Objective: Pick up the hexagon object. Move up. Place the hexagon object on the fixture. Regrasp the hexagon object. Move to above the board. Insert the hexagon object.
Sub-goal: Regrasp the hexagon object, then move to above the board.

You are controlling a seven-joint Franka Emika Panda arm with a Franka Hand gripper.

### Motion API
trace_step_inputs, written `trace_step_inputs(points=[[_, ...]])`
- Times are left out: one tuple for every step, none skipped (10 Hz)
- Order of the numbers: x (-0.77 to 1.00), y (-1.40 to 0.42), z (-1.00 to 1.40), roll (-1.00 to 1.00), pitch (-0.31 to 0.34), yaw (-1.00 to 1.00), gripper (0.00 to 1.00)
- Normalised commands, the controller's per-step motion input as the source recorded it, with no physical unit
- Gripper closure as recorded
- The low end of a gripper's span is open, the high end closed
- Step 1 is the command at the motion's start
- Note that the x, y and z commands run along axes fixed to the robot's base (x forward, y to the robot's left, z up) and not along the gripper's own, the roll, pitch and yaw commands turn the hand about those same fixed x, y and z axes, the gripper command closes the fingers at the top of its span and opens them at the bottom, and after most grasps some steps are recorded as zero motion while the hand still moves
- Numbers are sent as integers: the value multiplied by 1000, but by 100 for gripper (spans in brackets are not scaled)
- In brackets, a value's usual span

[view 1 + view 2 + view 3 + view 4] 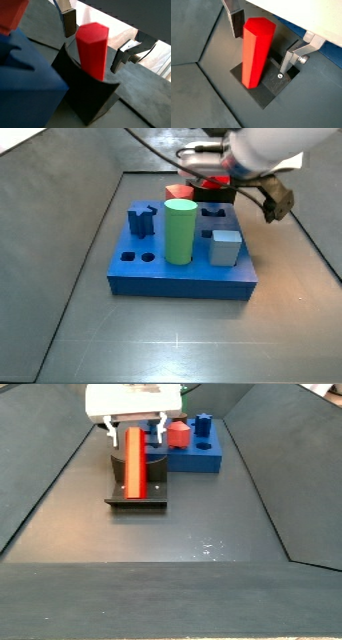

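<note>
I read this as the placing or regrasp step: the board sits at 1 o'clock of the fixture, where the hexagon object leans at a slant. The gripper straddles it, fingers spread and clear. Next I must close squarely.

A large blue square board with shaped holes carries a tall green cylinder, a grey-blue cube and a dark blue peg. Behind it, the gripper hangs over a red piece, its fingers hidden
</note>
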Motion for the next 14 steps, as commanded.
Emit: trace_step_inputs(points=[[0,0,0,0,0,0,100],[-25,43,1000,-153,-219,46,100],[-30,41,1000,-157,-214,34,100],[-36,41,1000,-150,-206,8,100],[-45,40,1000,-131,-188,-57,100],[-48,40,1000,-125,-176,-84,100],[-53,41,1000,-123,-141,-122,100],[-58,42,1000,-125,-101,-144,100],[-61,41,1000,-129,-70,-151,100],[-64,41,1000,-134,-40,-147,100],[-69,42,1000,-135,-15,-138,100],[-74,42,1000,-130,8,-117,100],[-77,40,1000,-123,22,-98,100],[-83,41,1000,-110,39,-73,100]])
